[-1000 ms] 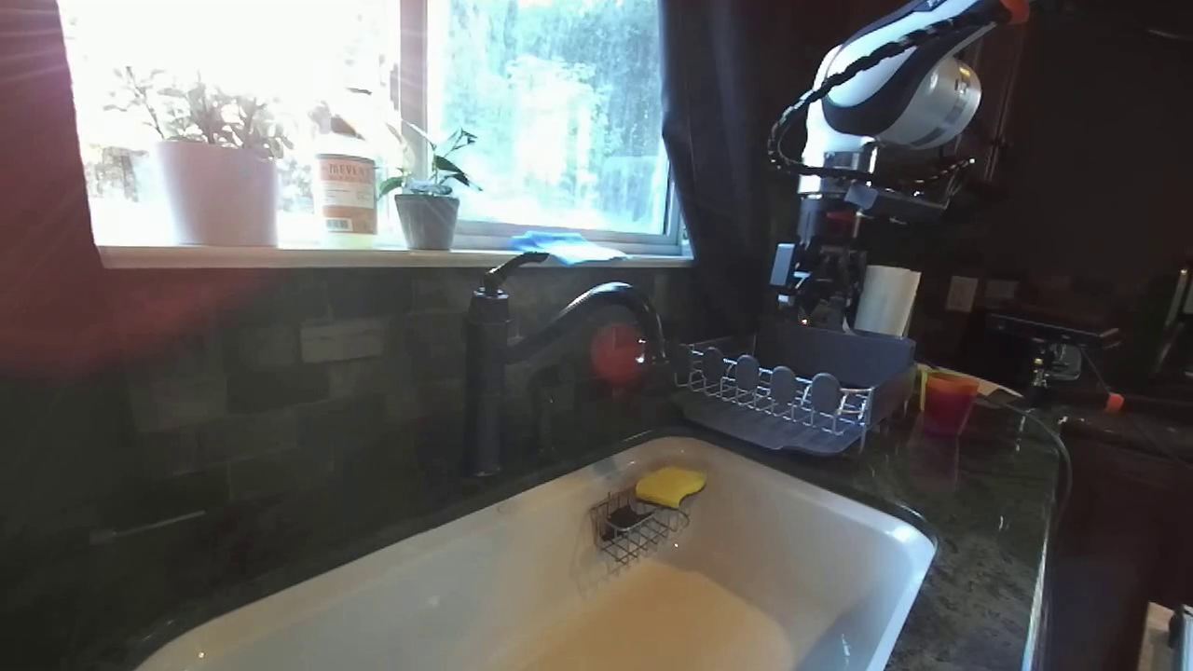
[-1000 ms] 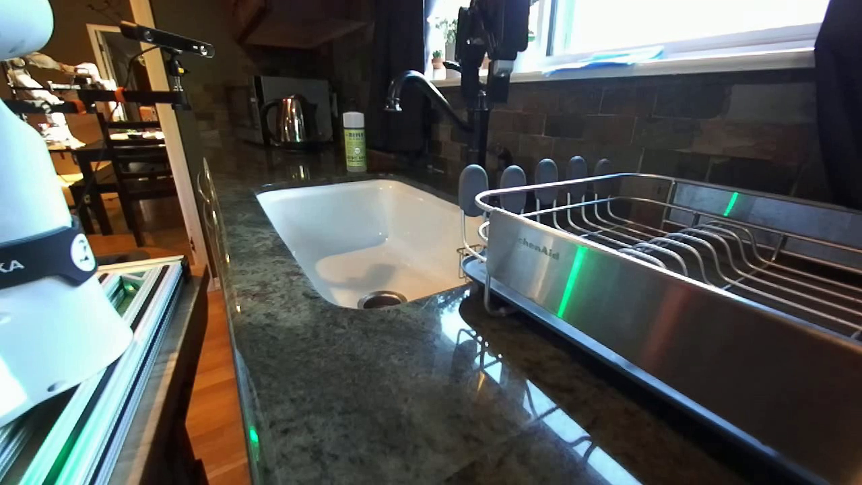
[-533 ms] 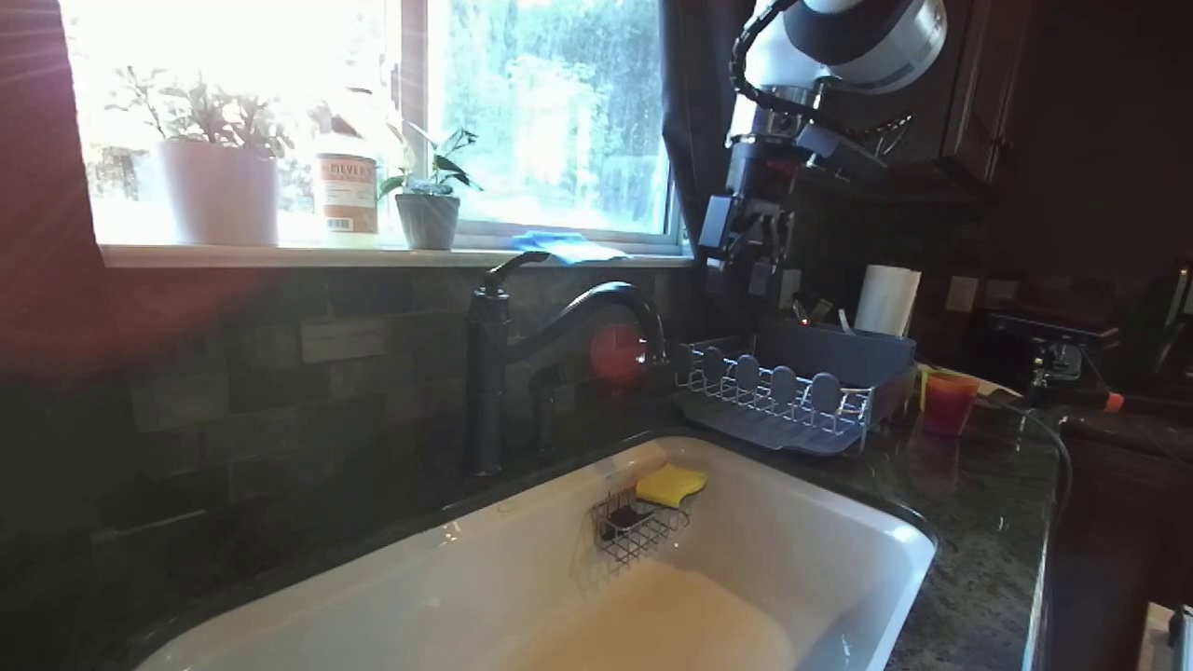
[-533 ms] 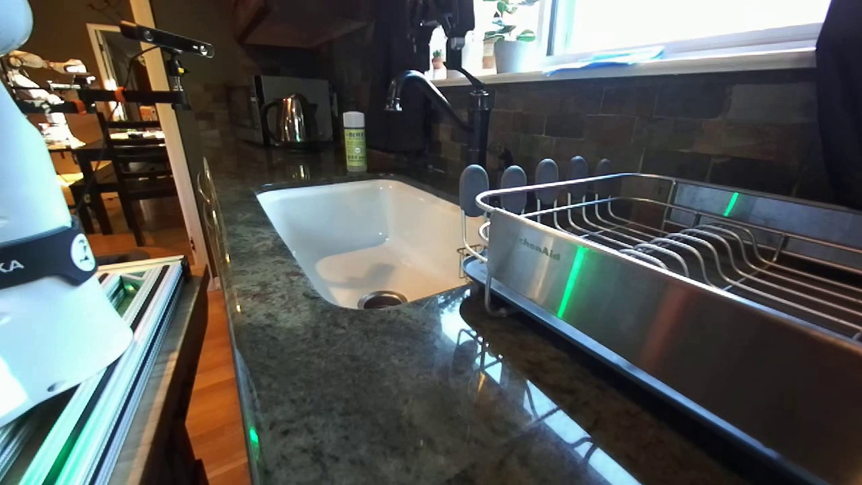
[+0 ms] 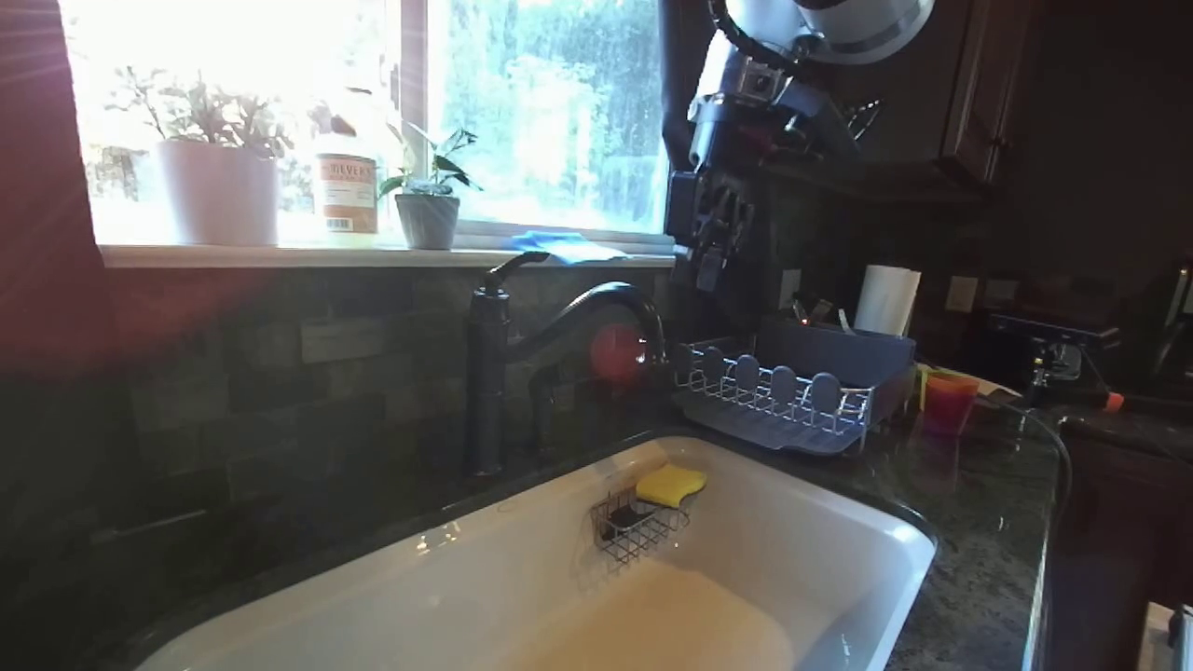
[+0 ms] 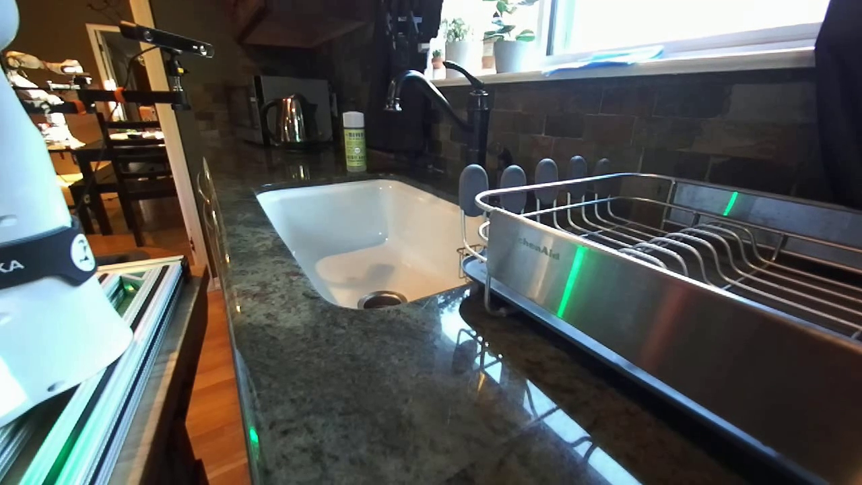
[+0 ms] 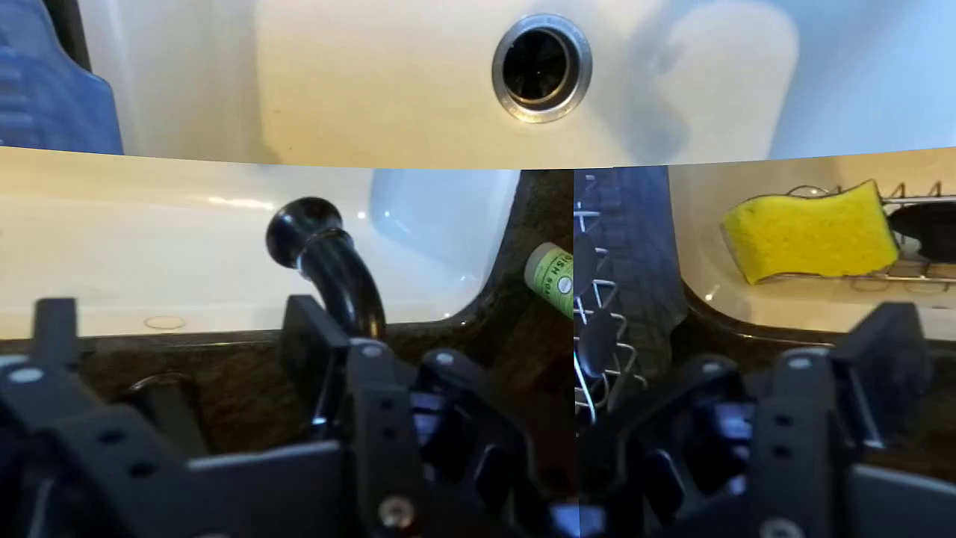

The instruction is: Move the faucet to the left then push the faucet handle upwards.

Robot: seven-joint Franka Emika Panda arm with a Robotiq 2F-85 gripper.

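Sink (image 5: 792,531): white basin sunk in dark stone counter (image 6: 350,377), tiled wall (image 6: 673,121) along one long side; drain (image 7: 541,67) in its floor.
Dish rack (image 6: 640,296): on the counter at one end of the sink.
Faucet (image 5: 485,382): dark, column upright between the sink and the wall; curved spout (image 7: 340,265) reaching out over the sink, clear in the wrist view.
Faucet handle (image 5: 517,267): on top of the column, slanting up, tip leaning toward the sink side.
Gripper (image 5: 713,261): above sink level, toward the sink's rack end in an exterior view; a gap shows between it and the faucet.
Fingers (image 7: 310,347): spread well apart in the wrist view, nothing held; that view comes in mismatched pieces, so full opening cannot be told.
Sponge (image 5: 671,486): yellow, at the wire caddy (image 5: 643,543) inside the sink, rack-end corner.
Cup (image 5: 949,405): orange-red, on the counter beyond the sink's rack end.
Soap bottle (image 6: 354,141): green label, standing past the sink's opposite end; kettle (image 6: 293,118) farther past.
Sill (image 5: 326,258): above the sink's wall side; potted plants (image 5: 219,191) and a blue cloth (image 5: 569,247) on it.
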